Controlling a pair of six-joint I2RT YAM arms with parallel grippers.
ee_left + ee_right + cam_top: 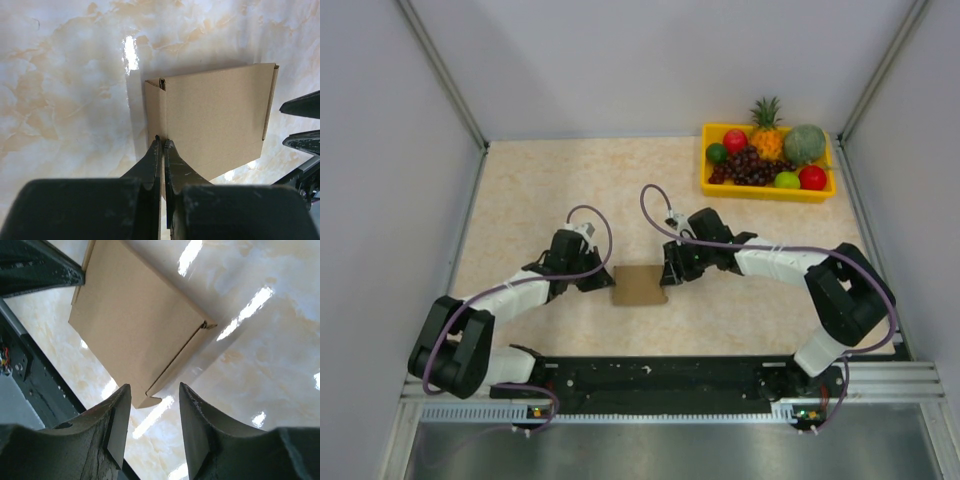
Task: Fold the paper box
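Observation:
The paper box (pixel 640 285) is a flat brown cardboard box lying on the table between my two arms. In the left wrist view the paper box (pixel 215 120) has a narrow side panel along its left edge. My left gripper (pixel 162 140) is shut on that edge, with a thin strip of cardboard showing between its fingers; from above, the left gripper (pixel 603 283) sits at the box's left side. My right gripper (pixel 155 390) stands open, and the near corner of the paper box (pixel 130 320) lies just ahead of its fingertips without touching them. Seen from above, the right gripper (pixel 670 275) is at the box's right side.
A yellow fruit tray (pixel 767 193) holding a pineapple, grapes, a melon and small round fruits stands at the back right. Grey walls close in the table on the left, right and back. The arms' black base rail (pixel 650 375) runs along the near edge.

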